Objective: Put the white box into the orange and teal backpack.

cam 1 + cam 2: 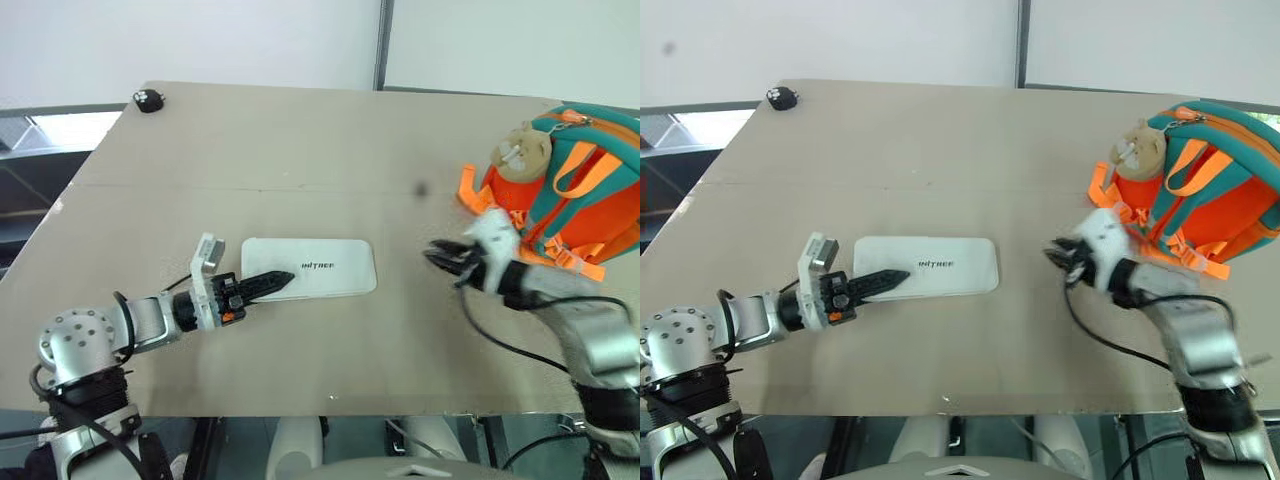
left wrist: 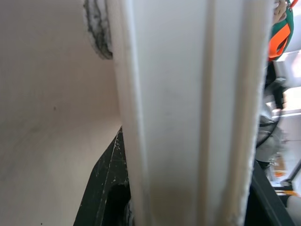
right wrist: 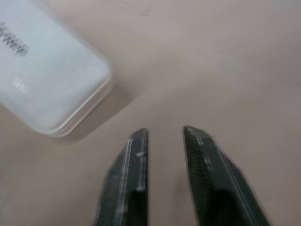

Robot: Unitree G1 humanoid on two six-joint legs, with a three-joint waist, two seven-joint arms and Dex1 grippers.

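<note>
A broad tan surface [image 1: 300,170] carries three things. The white box [image 1: 325,266] lies flat near its middle, lid up with dark lettering. The orange and teal backpack [image 1: 585,195] rests at about three o'clock of the box, by the edge. A small black object [image 1: 149,99] sits at eleven o'clock, on the far corner.

Even, bright daylight covers the table [image 1: 300,150], with soft shadows. The right wrist view is blurred, perhaps from motion.
</note>
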